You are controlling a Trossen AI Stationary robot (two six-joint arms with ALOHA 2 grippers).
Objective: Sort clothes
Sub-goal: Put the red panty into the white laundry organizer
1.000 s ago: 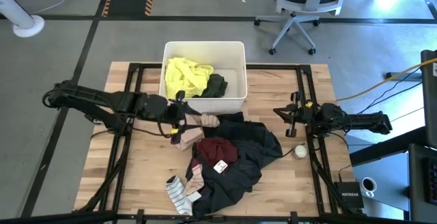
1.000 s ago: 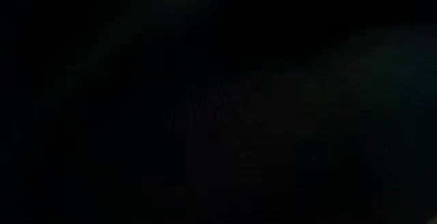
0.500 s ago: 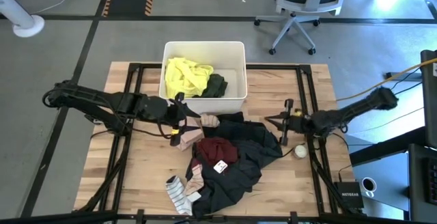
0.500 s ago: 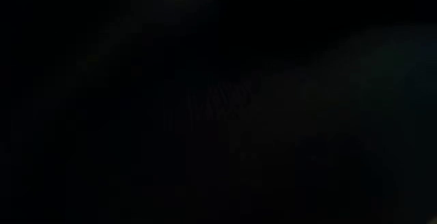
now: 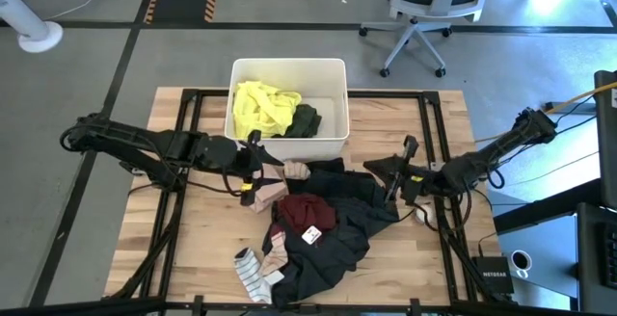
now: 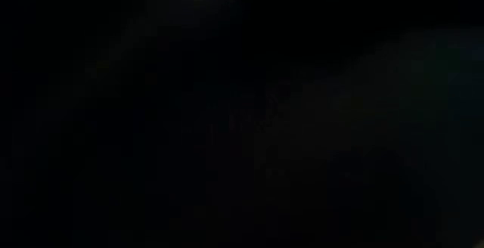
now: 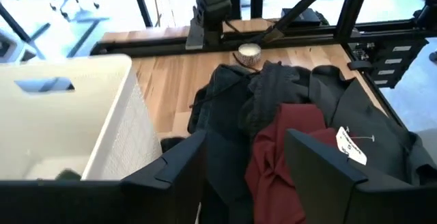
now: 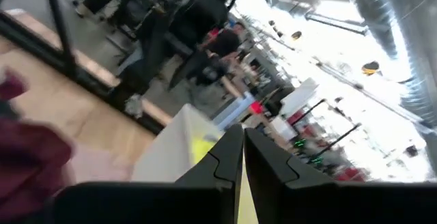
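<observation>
A pile of clothes lies mid-table: a large black garment (image 5: 349, 222), a maroon one (image 5: 307, 212) on top of it (image 7: 283, 149), a grey-white striped sock (image 5: 253, 274) at the near edge and a small pale pink piece (image 5: 295, 170). A neon yellow garment (image 5: 262, 104) and a dark green one (image 5: 306, 120) lie in the white bin (image 5: 333, 144). My left gripper (image 5: 256, 168) (image 7: 244, 141) hangs open above the pile's left end, with nothing between its fingers. My right gripper (image 5: 378, 173) (image 8: 243, 142) is shut and empty, raised over the pile's right edge.
A small white ball (image 7: 249, 52) rests on the wood just right of the pile, near the right arm. Black frame rails (image 5: 188, 114) run along the table's sides. Bare wood lies right of the bin and at the near left. The low view is dark.
My right gripper has risen and swung from the table's right side toward the pile in the middle, rolling about its own axis as it went; it has stayed shut. The clothes have not moved.
</observation>
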